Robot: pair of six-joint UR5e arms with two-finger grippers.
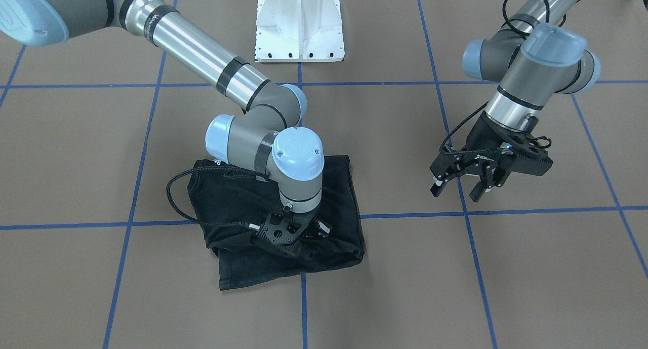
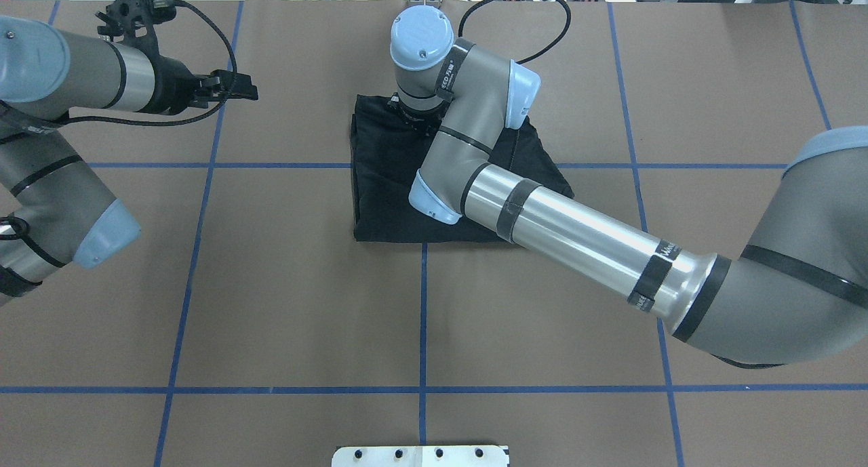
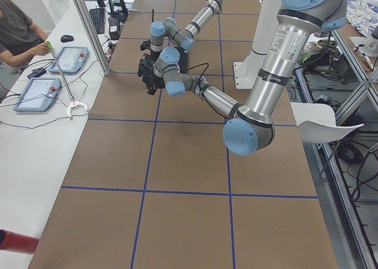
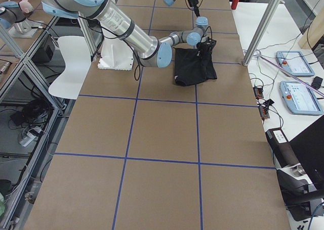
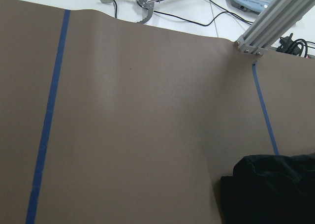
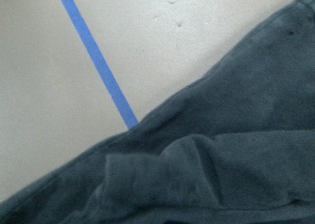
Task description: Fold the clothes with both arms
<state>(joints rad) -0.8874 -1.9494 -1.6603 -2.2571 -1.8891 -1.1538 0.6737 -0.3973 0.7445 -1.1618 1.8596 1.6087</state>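
Note:
The black T-shirt [image 1: 238, 197] lies folded into a rough square at the table's middle, small white logo visible; it also shows in the overhead view [image 2: 386, 202] and the exterior right view [image 4: 192, 68]. My right gripper [image 1: 296, 237] is down on the shirt's edge farthest from the robot base, where the cloth is bunched. Its fingers are lost against the black cloth, so I cannot tell if it is shut. The right wrist view shows shirt folds [image 6: 221, 160] close up, and bare table with a blue tape line. My left gripper [image 1: 458, 191] is open and empty, hovering above bare table well to the shirt's side, and it also shows in the overhead view [image 2: 234, 87].
The white base mount [image 1: 299, 30] stands at the robot's side of the table. Blue tape lines [image 1: 304, 308] grid the brown table. An operator [image 3: 20, 32] sits by teach pendants [image 3: 35, 94] beyond the table's far edge, next to an aluminium post [image 3: 88, 26].

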